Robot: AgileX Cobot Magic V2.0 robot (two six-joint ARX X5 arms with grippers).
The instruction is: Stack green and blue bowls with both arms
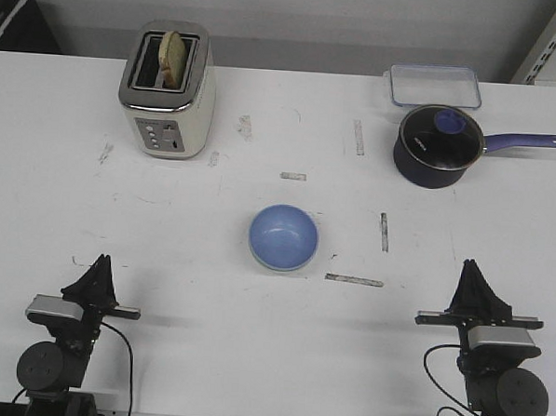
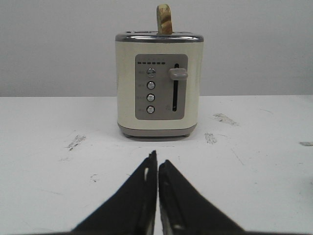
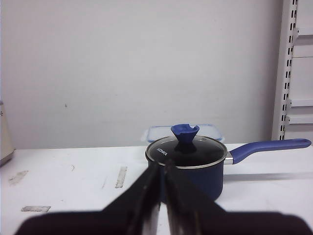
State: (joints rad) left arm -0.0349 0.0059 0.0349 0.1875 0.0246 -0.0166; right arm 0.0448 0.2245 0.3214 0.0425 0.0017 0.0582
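A white table (image 1: 205,353) marked with scuffs and strips of tape fills the front view, a pale wall behind it. At the centre of the frame sits the blue bowl (image 1: 284,236); a thin pale green rim (image 1: 257,259) shows along its lower left edge, so it rests nested in the green bowl. In the lower left corner the left arm is folded low at the table's near edge, its left gripper (image 1: 101,259) pointing up the frame toward the cream toaster (image 1: 167,88) in the upper left, which holds a slice of bread (image 1: 176,56). The left wrist view shows its fingers pressed together, holding nothing. In the lower right corner the right arm sits likewise, the right gripper (image 1: 471,266) aimed at the dark navy saucepan (image 1: 437,145) with glass lid in the upper right; its fingers too are closed on nothing. A clear container (image 1: 434,85) lies just behind the saucepan. Both grippers are well apart from the bowls.
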